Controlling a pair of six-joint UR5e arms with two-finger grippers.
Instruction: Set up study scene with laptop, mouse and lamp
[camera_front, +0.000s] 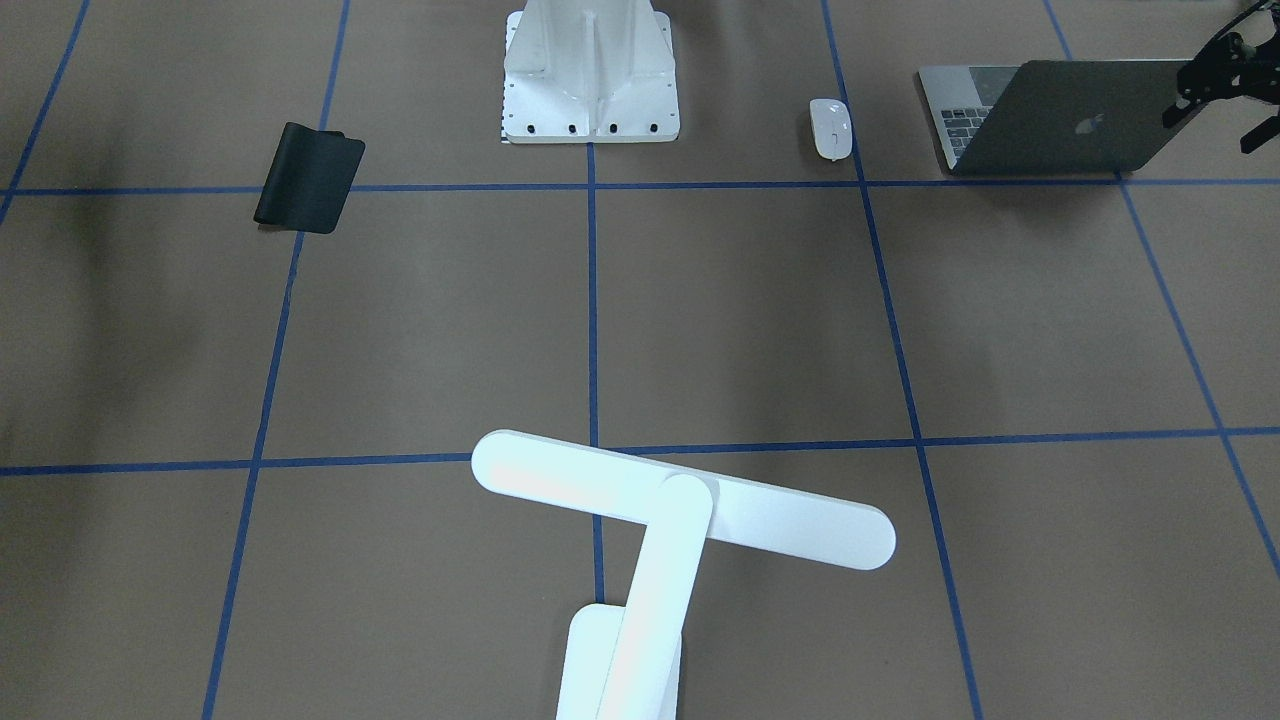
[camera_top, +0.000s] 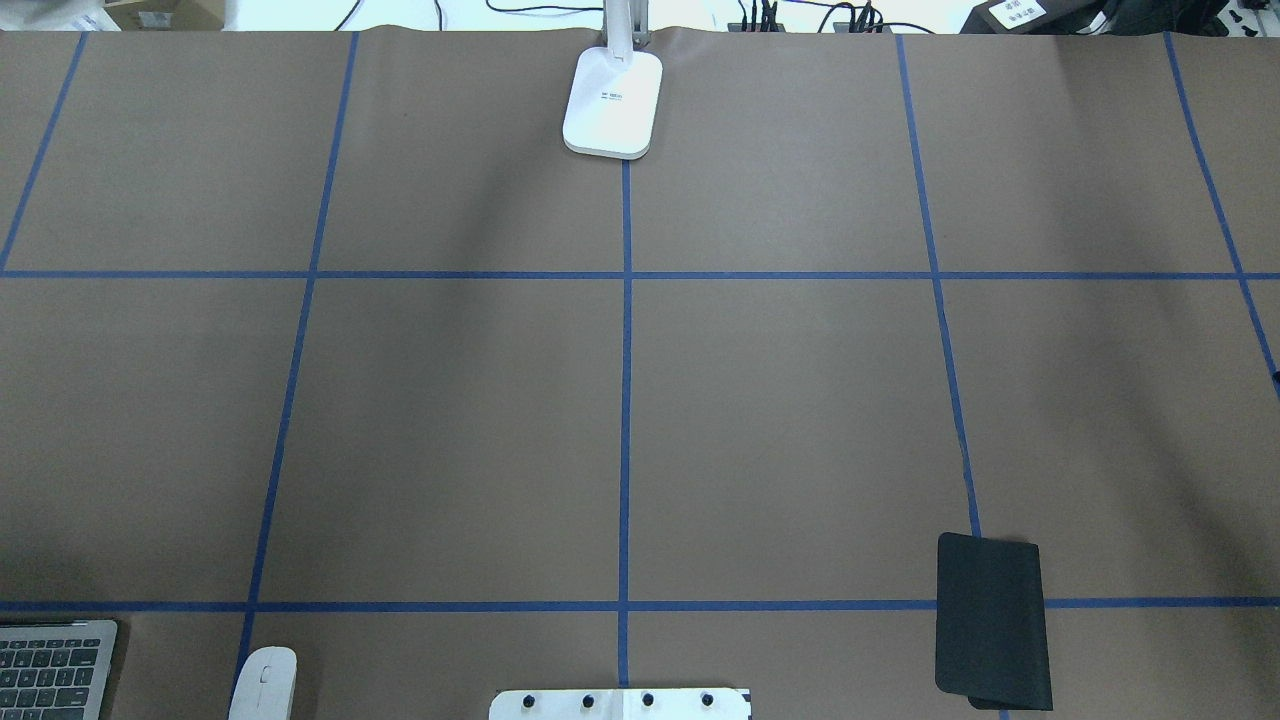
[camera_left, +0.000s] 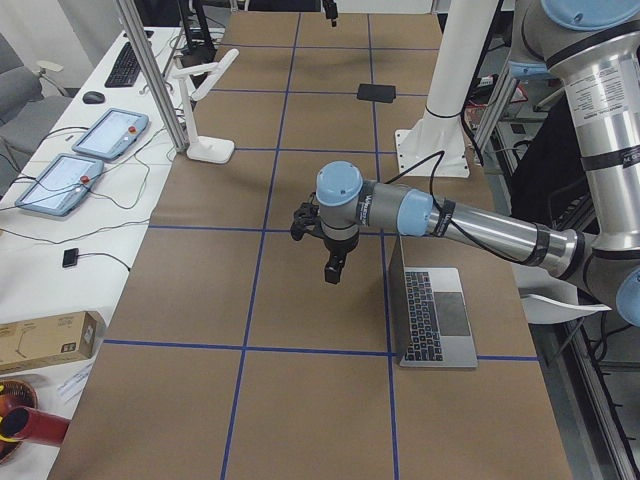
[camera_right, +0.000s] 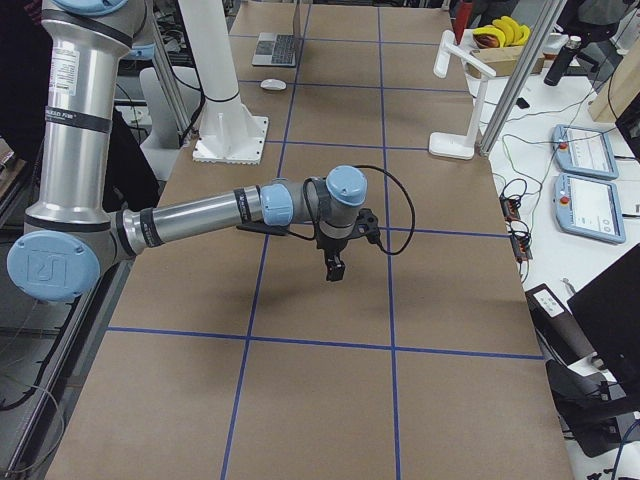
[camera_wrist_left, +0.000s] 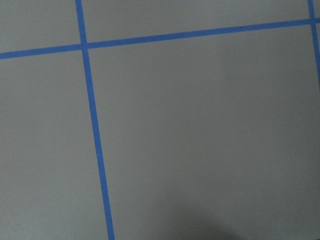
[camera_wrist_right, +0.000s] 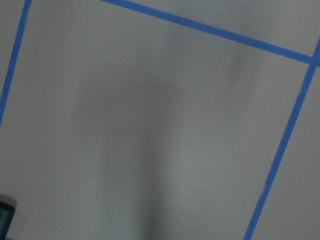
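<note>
The laptop (camera_front: 1070, 125) is set open at the table's (camera_top: 800, 400) robot-side edge, near its left corner. The mouse (camera_front: 831, 128) is laid just beside it, between it and the white pedestal (camera_front: 590, 80). The lamp (camera_front: 680, 500) is stood at the middle of the far edge, well apart from both. A black mouse pad (camera_front: 310, 178) is seen toward the right end. The left gripper (camera_front: 1210, 132) is held above bare table beside the laptop, fingers apart, nothing gripped. The right gripper (camera_right: 335, 268) is held over bare table; its fingers are parted.
</note>
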